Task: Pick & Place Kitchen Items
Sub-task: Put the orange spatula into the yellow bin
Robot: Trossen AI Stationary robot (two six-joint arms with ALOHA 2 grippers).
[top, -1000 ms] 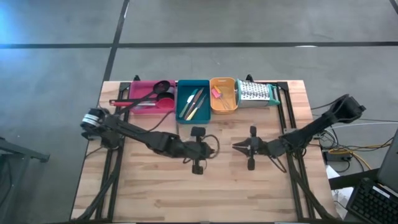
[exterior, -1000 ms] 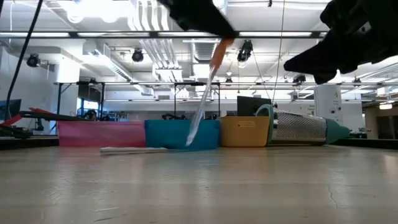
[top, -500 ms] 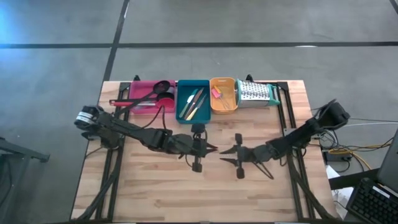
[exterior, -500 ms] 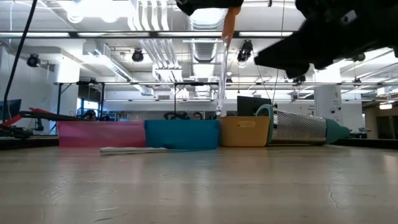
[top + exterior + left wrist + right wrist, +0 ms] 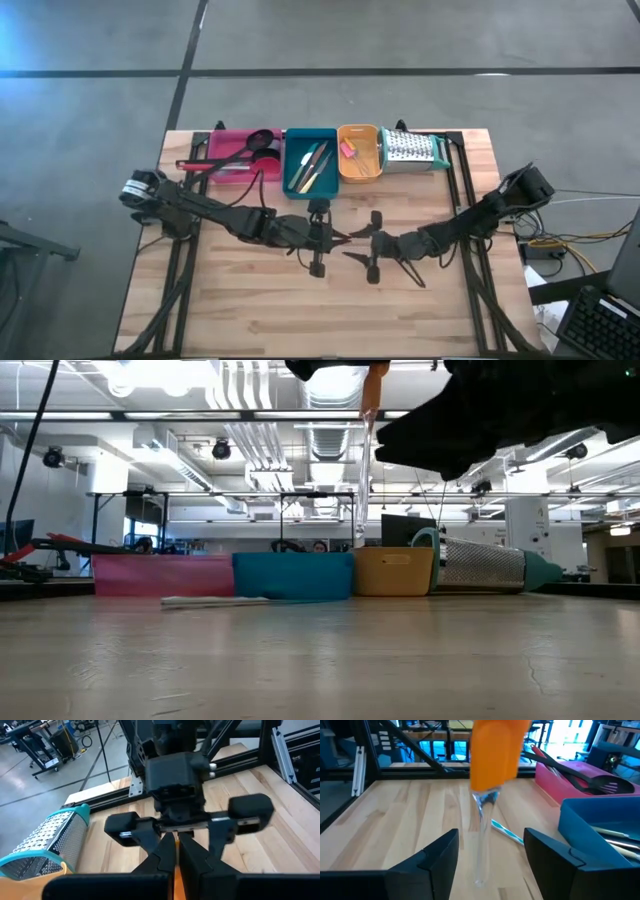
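An orange-handled knife (image 5: 368,390) hangs blade-down above the middle of the table, with my left gripper (image 5: 338,238) shut on its handle. Its pale thin blade (image 5: 481,845) hangs between the fingers of my right gripper (image 5: 490,865), which is open and faces the left gripper (image 5: 176,845) from the table's right. The right fingers stand on either side of the blade without touching it. More utensils lie in the pink tray (image 5: 235,160) and the teal tray (image 5: 310,160). Small pink pieces lie in the orange tray (image 5: 358,152). My left gripper pinches the knife's orange handle (image 5: 175,876) between its two fingers, coming nearly level from the table's left. The knife hangs upright below the fingers, blade tip (image 5: 356,538) down and lifted clear of the table.
The three trays stand in a row along the far edge, with a metal grater (image 5: 412,150) on its side at their right end. A thin teal-and-white stick (image 5: 507,831) lies on the wood in front of the trays. The near half of the table is bare wood (image 5: 320,310).
My right gripper has gone toward the table's left, up to the left gripper, and has opened wide, so that its fingers now flank the blade. The left gripper tipped up early on; the knife swung from slanting to hanging straight down.
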